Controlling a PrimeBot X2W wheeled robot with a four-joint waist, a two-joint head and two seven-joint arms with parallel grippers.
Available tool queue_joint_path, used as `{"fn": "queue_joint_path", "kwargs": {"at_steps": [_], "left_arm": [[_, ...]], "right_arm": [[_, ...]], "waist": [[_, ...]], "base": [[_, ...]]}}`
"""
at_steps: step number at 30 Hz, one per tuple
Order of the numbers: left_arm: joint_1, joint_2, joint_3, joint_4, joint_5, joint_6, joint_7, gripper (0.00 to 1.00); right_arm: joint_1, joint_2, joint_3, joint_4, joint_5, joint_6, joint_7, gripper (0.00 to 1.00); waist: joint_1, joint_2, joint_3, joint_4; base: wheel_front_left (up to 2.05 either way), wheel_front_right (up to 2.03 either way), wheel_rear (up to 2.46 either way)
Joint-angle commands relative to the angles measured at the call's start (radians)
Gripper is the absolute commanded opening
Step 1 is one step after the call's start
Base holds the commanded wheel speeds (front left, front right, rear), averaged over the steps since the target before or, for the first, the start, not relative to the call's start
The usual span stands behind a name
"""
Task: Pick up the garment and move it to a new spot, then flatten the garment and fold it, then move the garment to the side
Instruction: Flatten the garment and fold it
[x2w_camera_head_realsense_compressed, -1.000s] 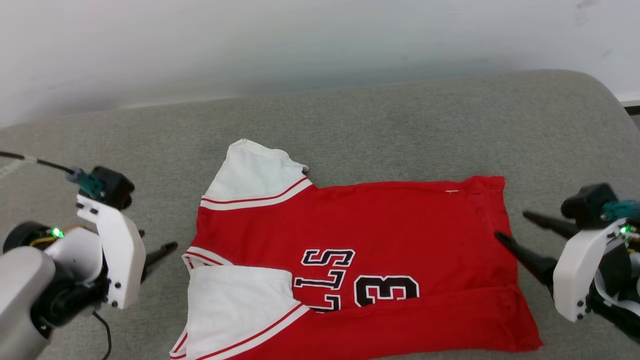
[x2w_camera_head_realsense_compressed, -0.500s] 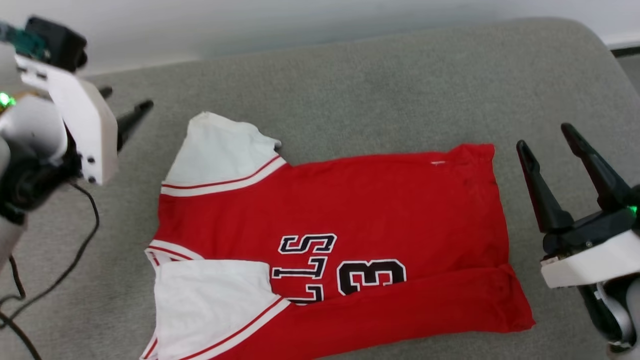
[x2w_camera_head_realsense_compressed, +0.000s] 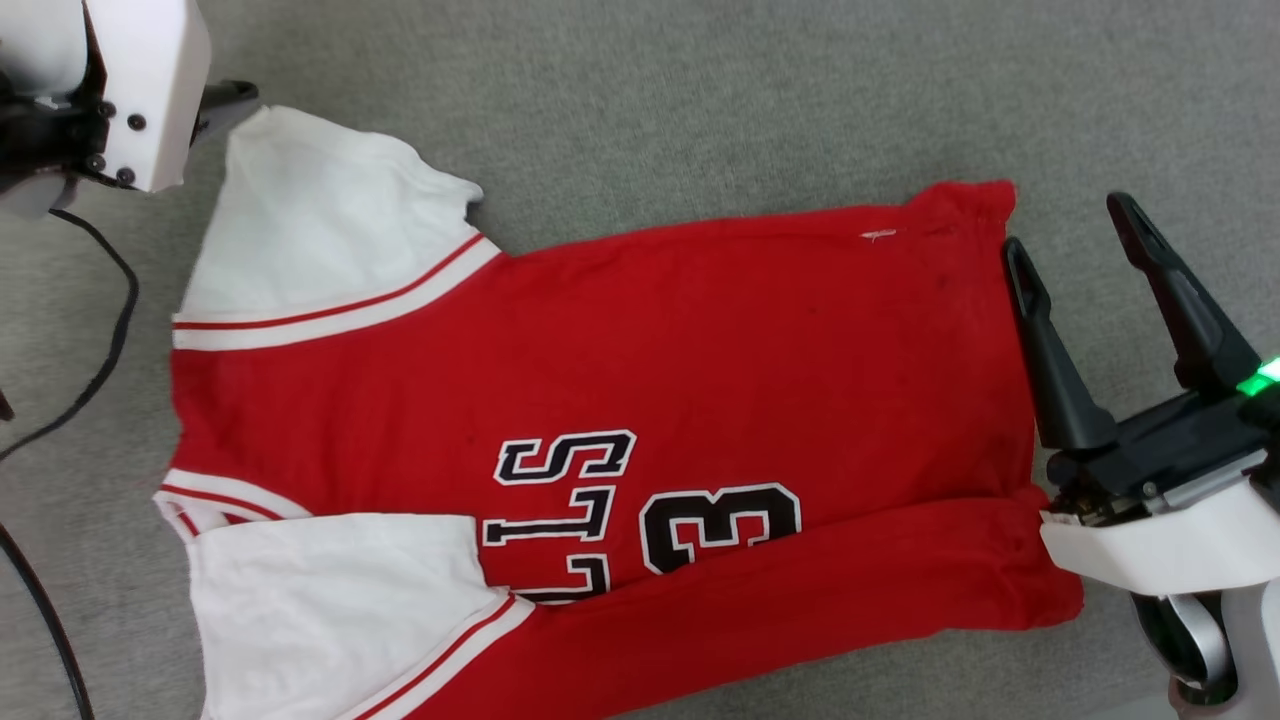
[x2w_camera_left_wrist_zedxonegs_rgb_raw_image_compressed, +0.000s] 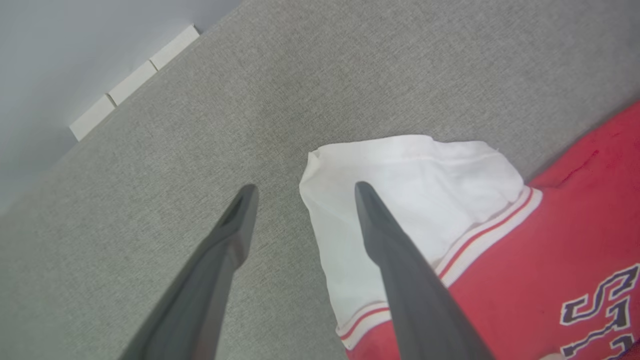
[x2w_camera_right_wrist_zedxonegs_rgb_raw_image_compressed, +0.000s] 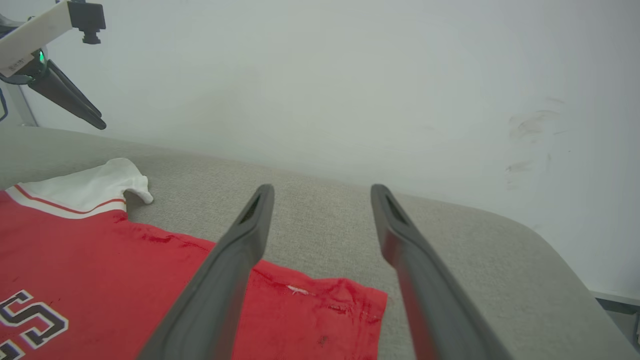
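The red garment (x2w_camera_head_realsense_compressed: 600, 400) lies flat. The left gripper (x2w_camera_left_wrist_zedxonegs_rgb_raw_image_compressed: 305, 186) gapes empty at its ten o'clock, the right gripper (x2w_camera_head_realsense_compressed: 1068, 222) likewise at three o'clock.

We seem to be in a plain indoor room, perhaps a home or a test space; we cannot tell which; a grey woven upholstered surface (x2w_camera_head_realsense_compressed: 700, 90) with a rounded corner stands against a bare white wall (x2w_camera_right_wrist_zedxonegs_rgb_raw_image_compressed: 325, 75); faint scuffs (x2w_camera_right_wrist_zedxonegs_rgb_raw_image_compressed: 532, 122) mark it; white skirting (x2w_camera_left_wrist_zedxonegs_rgb_raw_image_compressed: 132, 82) runs along its foot.
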Motion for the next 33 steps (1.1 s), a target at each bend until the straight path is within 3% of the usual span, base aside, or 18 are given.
{"fn": "queue_joint_path", "kwargs": {"at_steps": [1,11,12,13,19,23,27,33], "left_arm": [[-0.036,-0.009,-0.021,0.014,0.013,-0.009,0.039,1.0],[-0.018,-0.014,-0.135,0.102,0.049,-0.038,0.119,1.0],[-0.015,-0.012,-0.14,0.105,0.046,-0.041,0.117,0.69],[-0.012,-0.012,-0.142,0.107,0.039,-0.041,0.115,0.0],[-0.022,-0.014,-0.137,0.089,0.026,-0.047,0.069,0.0],[-0.018,-0.021,-0.147,0.057,0.014,-0.048,0.024,0.0],[0.0,-0.025,-0.159,0.017,-0.009,-0.05,-0.021,0.0],[0.025,-0.027,-0.185,-0.054,-0.03,-0.05,-0.075,0.0]], "right_arm": [[-0.03,0.002,0.009,-0.01,-0.006,-0.001,-0.001,1.0],[-0.112,-0.02,0.06,0.055,0.001,-0.001,-0.017,1.0],[-0.116,-0.022,0.06,0.062,0.001,-0.001,-0.019,1.0],[-0.122,-0.023,0.057,0.068,0.004,-0.001,-0.02,1.0],[-0.171,-0.059,0.032,0.067,-0.007,-0.001,-0.013,1.0],[-0.236,-0.14,0.028,0.066,-0.009,-0.001,0.065,1.0],[-0.31,-0.267,0.079,0.083,0.055,-0.001,0.267,1.0],[-0.44,-0.498,0.254,0.135,0.31,-0.001,0.667,1.0]], "waist": [[-0.0002,0.0,0.072,-0.031],[-0.0002,0.0,0.114,-0.048],[-0.0002,0.0,0.113,-0.048],[-0.0002,0.0,0.109,-0.046],[-0.0002,0.0,0.071,-0.028],[-0.0002,0.0,0.023,-0.003],[-0.0002,0.0,-0.023,0.03],[-0.0002,0.0,-0.061,0.078]], "base": [[0.0,0.0,0.0],[0.0,0.0,0.0],[0.0,0.0,0.0],[0.0,0.0,0.0],[0.0,0.0,0.0],[0.0,0.0,0.0],[0.0,0.0,0.0],[0.0,0.0,0.0]]}}
